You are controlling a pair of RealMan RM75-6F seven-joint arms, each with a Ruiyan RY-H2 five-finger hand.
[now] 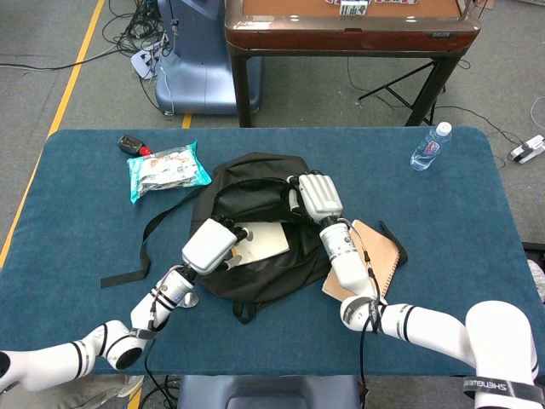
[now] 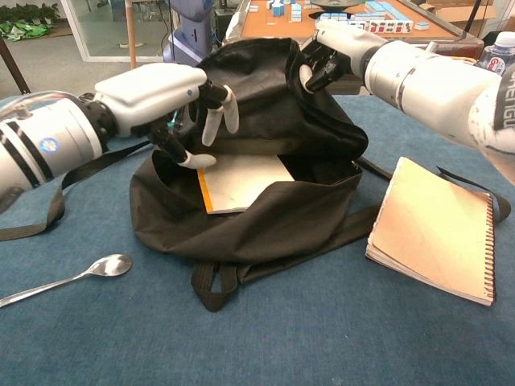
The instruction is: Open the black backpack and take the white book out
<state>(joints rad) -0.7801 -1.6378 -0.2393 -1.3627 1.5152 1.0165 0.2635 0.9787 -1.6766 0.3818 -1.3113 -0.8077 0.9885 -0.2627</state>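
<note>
The black backpack lies open in the middle of the blue table. Inside its mouth the white book lies flat with an orange edge showing. My left hand hovers over the opening with its fingers spread, and its thumb sits at the book's far-left corner. It holds nothing. My right hand grips the bag's upper flap and holds it raised, keeping the mouth open.
A brown spiral notebook lies just right of the bag. A spoon rests at the front left. A snack packet and a water bottle sit further back. A loose bag strap trails left.
</note>
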